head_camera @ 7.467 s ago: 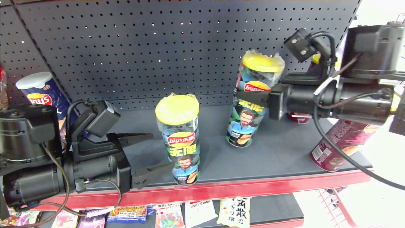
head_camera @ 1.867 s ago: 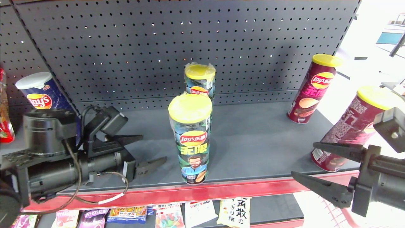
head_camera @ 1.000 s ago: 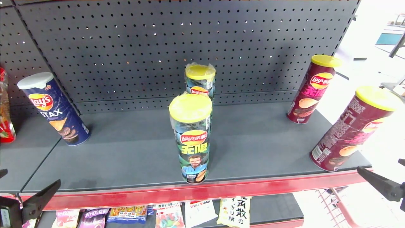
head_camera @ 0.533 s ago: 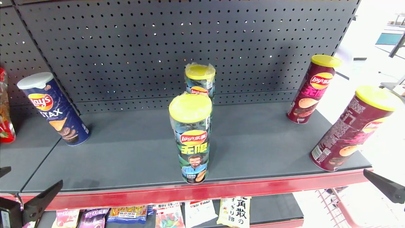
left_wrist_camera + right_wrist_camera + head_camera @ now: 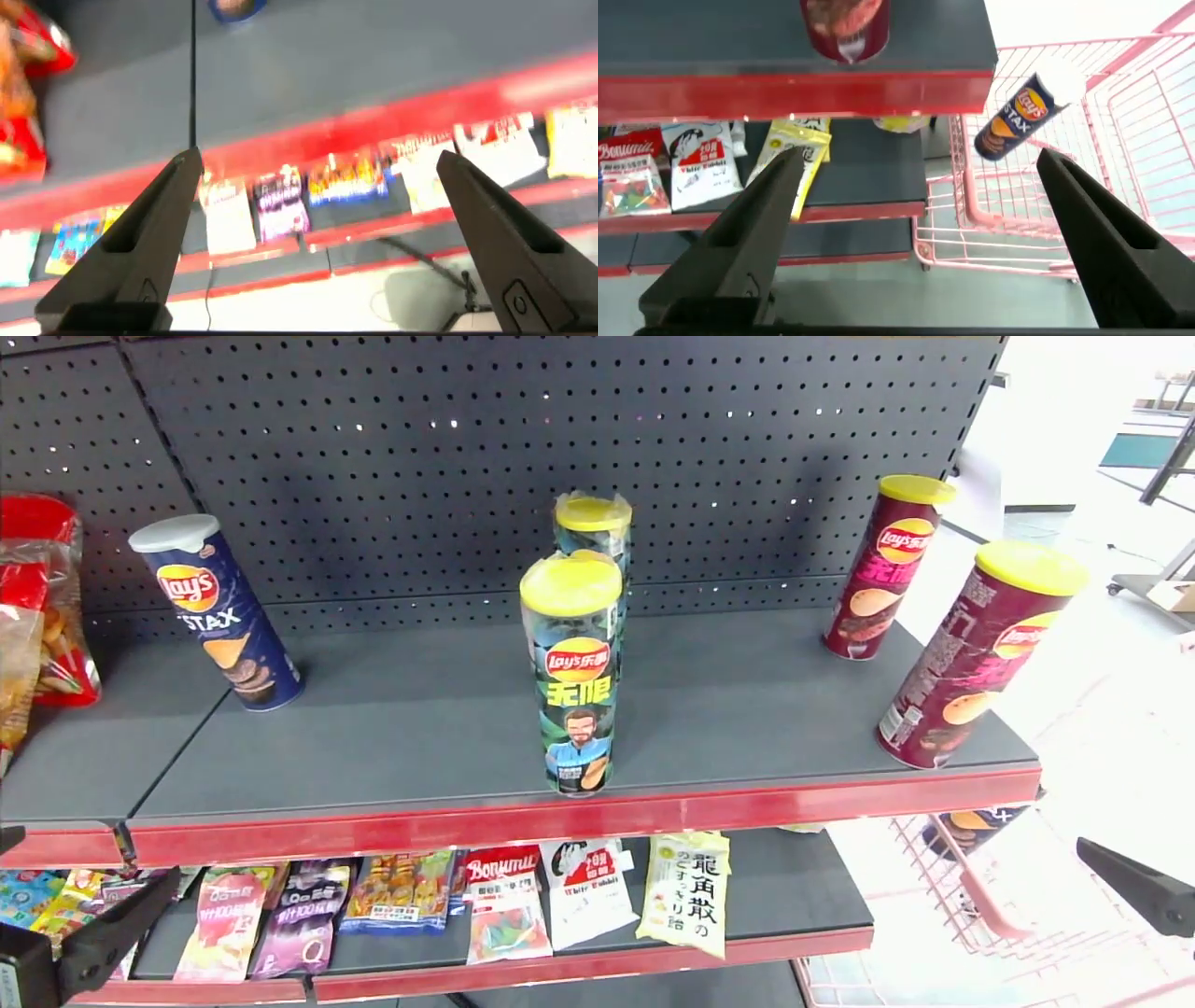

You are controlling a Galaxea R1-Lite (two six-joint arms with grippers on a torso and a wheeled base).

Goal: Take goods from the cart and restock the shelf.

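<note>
The head view gives me the top of the shelf [image 5: 392, 728]. The front green can [image 5: 571, 672] stands upright at the red edge [image 5: 579, 817], and the rear green can [image 5: 592, 523] stands just behind it, near the pegboard [image 5: 467, 448]. Well to the left of the front green can stands a blue can [image 5: 217, 611]. Well to its right stand a rear maroon can [image 5: 887, 565] and a front maroon can [image 5: 980, 653], this last one at the shelf's right corner. Wide grey board lies on both sides of the front green can.

The right wrist view shows more clearly what is lower and to the right of the front green can: the pink cart [image 5: 1120, 215], with a cart can [image 5: 1022, 112] lying inside it near the rim. The left wrist view looks along the red edge to the left of the front green can, with packets [image 5: 346, 182] on the lower shelf under it.

My left jaws are spread wide and hold nothing; they are low, in front of the red edge and far left of the front green can. My right jaws are also spread wide and hold nothing, low and far right of it, close to the cart's rim.
</note>
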